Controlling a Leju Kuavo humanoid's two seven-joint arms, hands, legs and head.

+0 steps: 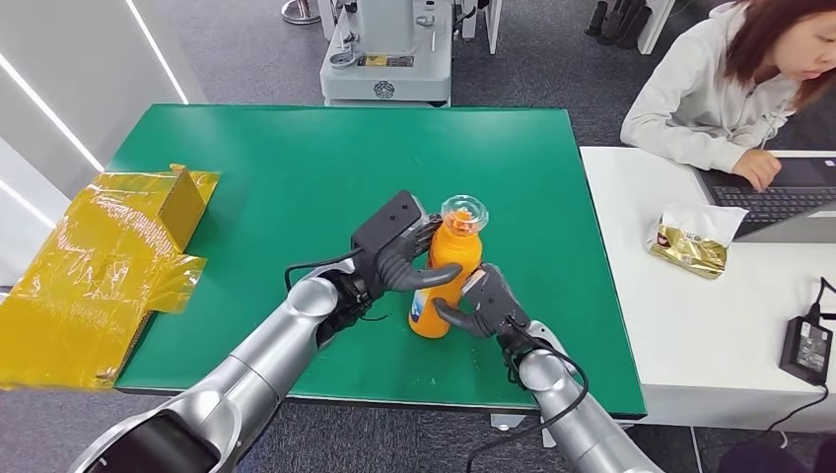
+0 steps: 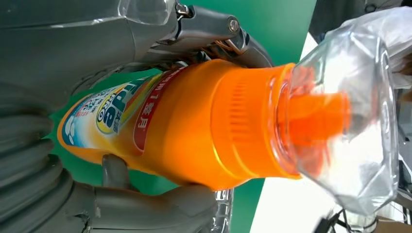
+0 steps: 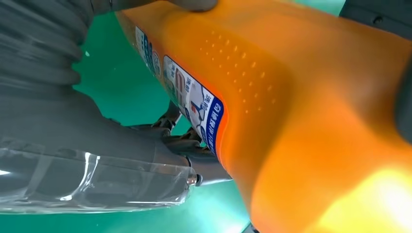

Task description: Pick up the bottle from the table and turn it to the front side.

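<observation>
An orange bottle with a clear cap is held in the air above the green table. My left hand grips its upper body from the left, thumb across the front. My right hand holds the lower body from the right. In the left wrist view the bottle lies across the picture with its printed label toward the camera and its clear cap at the far end. In the right wrist view the bottle's orange side and a label edge are close up.
A crumpled yellow box lies on the table's left edge. A white table on the right carries a foil packet, a laptop and a black power adapter. A person sits there typing. A machine base stands beyond the green table.
</observation>
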